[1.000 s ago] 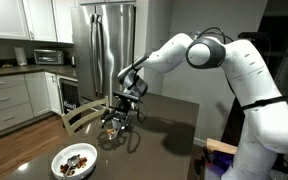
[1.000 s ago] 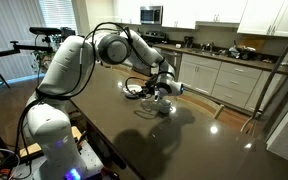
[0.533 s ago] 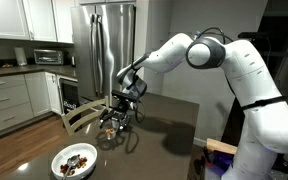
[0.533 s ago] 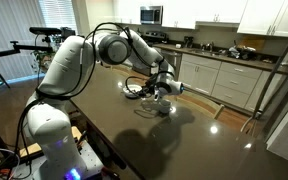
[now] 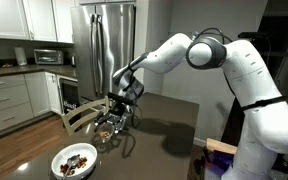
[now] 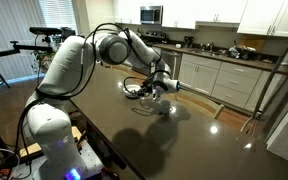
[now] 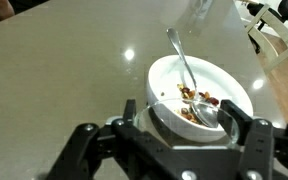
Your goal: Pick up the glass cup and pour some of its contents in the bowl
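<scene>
2 things are mattering here: the glass cup [image 5: 109, 127] and the bowl [image 5: 74, 160]. The pincer [image 5: 118, 108] is standing wide open, stopped by the cup between its fingers. In both exterior views it seems to be clamping the glass cup, which is hanging just under it over the middle part of the dark surface [image 5: 169, 125]. The cup's base is clear above the surface. The contents are small orange-brown pieces. The bowl, with dark brown pieces inside, is sitting well apart from the cup, near the edge of the surface closest to that camera. In the wrist view the bowl [image 7: 226, 82] is lying ahead of the pincer with a spoon [image 7: 182, 60] leaning in it. A faint clear rim between the fingers is probably the cup.

I am judging that the picking up is done, or nearly done, and that the step in hand is bringing the cup to the bowl. The pouring is not yet begun. The next move is asking for a level travel, so that nothing is spilling, until the cup's lip is standing over the bowl's inside and clear of the spoon. After that it is needing only a slow, small tilt, because the task is wanting some of the contents, not all.
</scene>
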### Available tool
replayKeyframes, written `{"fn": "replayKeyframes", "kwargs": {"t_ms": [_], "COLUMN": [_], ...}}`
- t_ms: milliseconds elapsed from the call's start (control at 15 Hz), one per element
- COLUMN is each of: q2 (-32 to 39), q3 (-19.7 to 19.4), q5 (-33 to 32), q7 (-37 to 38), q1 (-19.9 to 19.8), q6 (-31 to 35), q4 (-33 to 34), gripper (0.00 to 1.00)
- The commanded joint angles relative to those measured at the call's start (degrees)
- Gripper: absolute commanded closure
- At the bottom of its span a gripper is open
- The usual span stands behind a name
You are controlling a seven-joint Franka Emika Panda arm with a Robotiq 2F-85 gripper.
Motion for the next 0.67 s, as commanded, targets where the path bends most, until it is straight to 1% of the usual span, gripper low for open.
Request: {"fn": "replayKeyframes", "kwargs": {"t_ms": [0,267,600], "q2": [-0.35,0.21,-0.23], "q3": [0.68,0.70,1.16], "q5": [0.59,-0.06,0.40], "q7": [0.09,2.00,0.19], "q1": [0.54,0.68,1.39], "q6": [1.71,1.47,4.22], "q4": [1.11,3.73,4.75], "gripper": [0.41,0.41,0.41]}}
